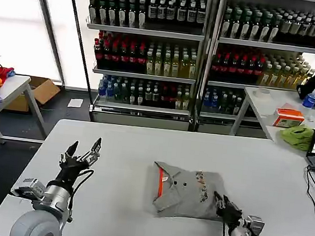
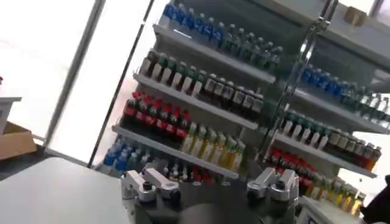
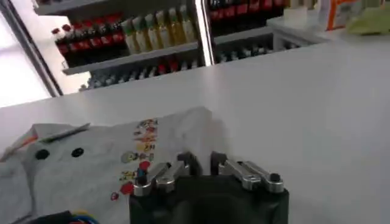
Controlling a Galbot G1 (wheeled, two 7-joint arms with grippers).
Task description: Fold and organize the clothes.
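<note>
My right gripper (image 1: 219,201) moves released at the edge of the folded grey shirt (image 1: 186,192). My left gripper (image 1: 83,151) hovers released. Soft, limp cotton: I'd pinch 1 folded edge.

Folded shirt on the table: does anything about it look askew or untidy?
Slightly. The grey shirt lies folded but rotated against the table edge, its outline uneven and the orange-red collar lining showing. The right gripper moves at its near corner; the left gripper is raised, open.
</note>
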